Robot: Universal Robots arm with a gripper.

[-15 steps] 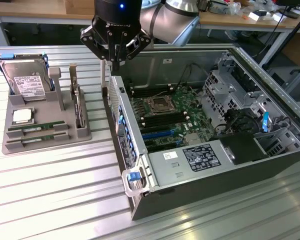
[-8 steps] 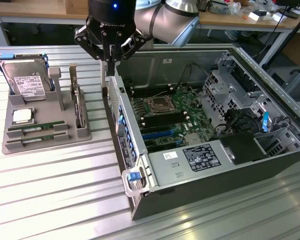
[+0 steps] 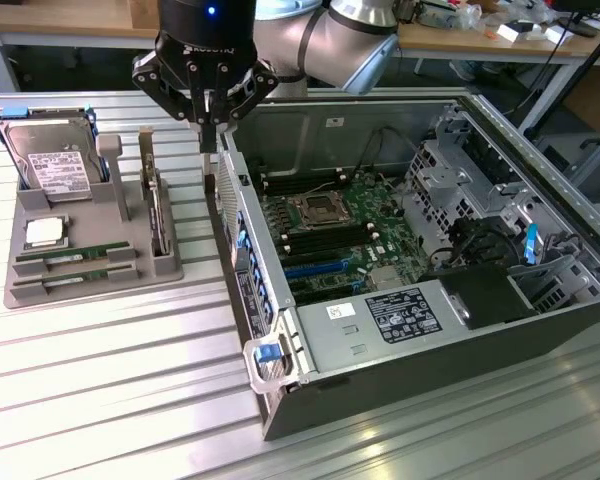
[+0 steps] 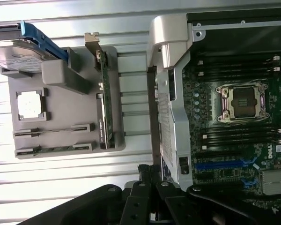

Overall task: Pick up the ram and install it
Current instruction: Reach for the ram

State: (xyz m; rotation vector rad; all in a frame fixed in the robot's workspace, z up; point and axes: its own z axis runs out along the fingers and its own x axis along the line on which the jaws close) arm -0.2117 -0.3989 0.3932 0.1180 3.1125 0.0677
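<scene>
Exterior view: black two-fingered gripper (image 3: 208, 135) hangs over the open grey metal computer case (image 3: 235, 200), fingers pinched together, gripping nothing; long thin green ram sticks (image 3: 68, 258) stand edge-up in near slots of the grey moulded tray (image 3: 100, 225), likely for pinching.

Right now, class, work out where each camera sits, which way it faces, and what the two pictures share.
Exterior view: off the arm, raised, looking slantwise down at the slatted table; the arm and gripper show.
Wrist view: on the wrist, looking down past the gripper's dark body at the tray and the case's edge.
Shared: grey tray holding two ram sticks, open case, motherboard.
</scene>
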